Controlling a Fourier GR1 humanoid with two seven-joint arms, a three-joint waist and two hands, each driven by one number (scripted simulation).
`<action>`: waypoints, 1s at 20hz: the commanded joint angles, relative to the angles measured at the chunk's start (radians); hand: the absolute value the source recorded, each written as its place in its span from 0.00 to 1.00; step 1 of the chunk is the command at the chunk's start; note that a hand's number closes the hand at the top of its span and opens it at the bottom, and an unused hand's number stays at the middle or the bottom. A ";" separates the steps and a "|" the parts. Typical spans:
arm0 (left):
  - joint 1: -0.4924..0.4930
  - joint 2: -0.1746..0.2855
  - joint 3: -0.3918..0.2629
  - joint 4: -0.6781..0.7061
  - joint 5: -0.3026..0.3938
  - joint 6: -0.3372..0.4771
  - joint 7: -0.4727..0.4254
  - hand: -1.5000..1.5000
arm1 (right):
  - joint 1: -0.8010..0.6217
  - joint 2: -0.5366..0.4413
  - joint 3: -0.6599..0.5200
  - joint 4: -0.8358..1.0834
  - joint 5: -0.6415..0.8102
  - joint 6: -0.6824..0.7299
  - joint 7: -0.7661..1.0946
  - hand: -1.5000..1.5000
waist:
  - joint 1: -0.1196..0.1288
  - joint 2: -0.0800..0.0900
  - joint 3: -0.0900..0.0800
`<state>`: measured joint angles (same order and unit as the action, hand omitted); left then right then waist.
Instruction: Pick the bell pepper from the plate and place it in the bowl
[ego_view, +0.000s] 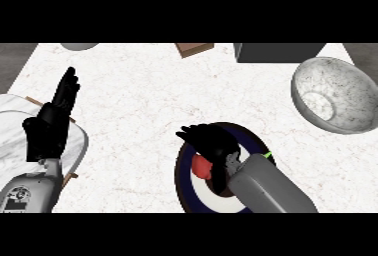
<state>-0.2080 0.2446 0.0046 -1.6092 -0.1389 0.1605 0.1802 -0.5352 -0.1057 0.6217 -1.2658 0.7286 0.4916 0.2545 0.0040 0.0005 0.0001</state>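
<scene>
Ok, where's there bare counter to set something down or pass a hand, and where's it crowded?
Widest bare counter: the middle, between the left hand, the plate and the bowl. A narrower lane runs between plate and bowl. Crowded: the back edge with brown block and dark box, and the plate, where the right hand curls round the bell pepper.

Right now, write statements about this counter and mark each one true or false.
1. The bell pepper is over the plate. True.
2. The bowl holds the pepper. False: no pepper is in it.
3. The right hand curls round the pepper. True.
4. The left hand grips the bowl. False: it rests open at the view's left, fingers up.
5. The bowl stands left of the plate. False: it stands to the plate's right.
</scene>
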 joint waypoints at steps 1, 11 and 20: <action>-0.015 0.013 0.027 -0.020 0.007 -0.039 0.026 0.50 | -0.026 0.017 -0.050 0.102 0.048 0.016 -0.085 0.00 | 0.001 0.000 0.000; -0.040 -0.013 0.053 0.025 -0.010 -0.044 0.008 0.50 | -0.068 0.103 -0.051 0.266 0.215 -0.142 -0.248 1.00 | 0.002 0.001 0.000; 0.021 -0.027 0.050 -0.022 -0.022 -0.048 -0.001 0.50 | 0.185 0.104 0.024 -0.026 0.147 -0.187 -0.018 1.00 | -0.003 -0.006 0.000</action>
<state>-0.2189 0.2247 0.0590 -1.5994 -0.1623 0.1145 0.1722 -0.4610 -0.0292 0.6010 -1.1878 0.9346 0.3379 0.0875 -0.0010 -0.0089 -0.0031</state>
